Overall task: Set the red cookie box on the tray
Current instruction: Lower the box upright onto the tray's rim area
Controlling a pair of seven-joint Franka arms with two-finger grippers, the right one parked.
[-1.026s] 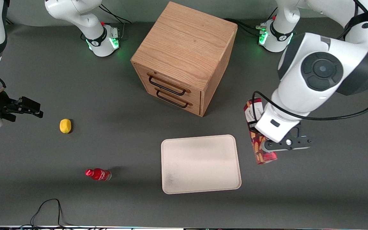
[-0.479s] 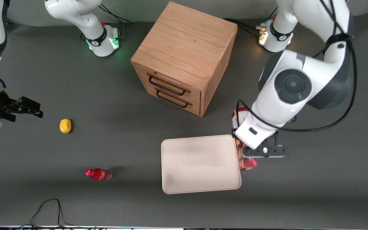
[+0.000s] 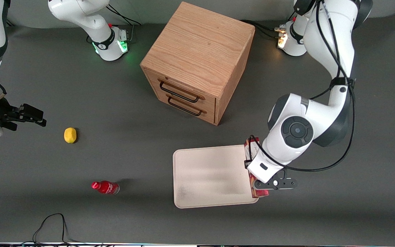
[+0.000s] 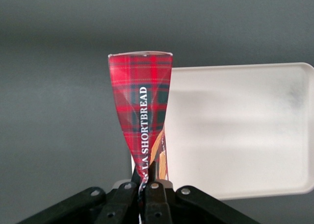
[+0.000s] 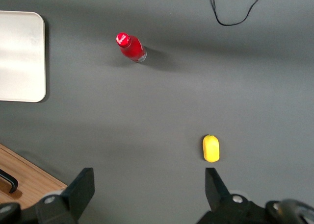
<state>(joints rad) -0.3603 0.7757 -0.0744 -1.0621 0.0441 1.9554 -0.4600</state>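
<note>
Where the front view hides it, gripper (image 4: 147,177) clamps red cookie box (image 4: 142,116).

The red cookie box (image 4: 141,104) is showing a dark-red tartan crossed with green-black bands, white lettering running along its face and a sliver of golden biscuit print near the black pincer (image 4: 145,185) clamping it over the edge of the tray (image 3: 211,171), which is looking cream-white with a faint grey smudge. The tabletop (image 3: 115,109) is appearing matte dark grey. The drawer cabinet (image 3: 197,58) is displaying light oak grain with black handles. The lemon (image 3: 70,135) is glowing yellow, and the small bottle (image 3: 105,187) is showing red.
</note>
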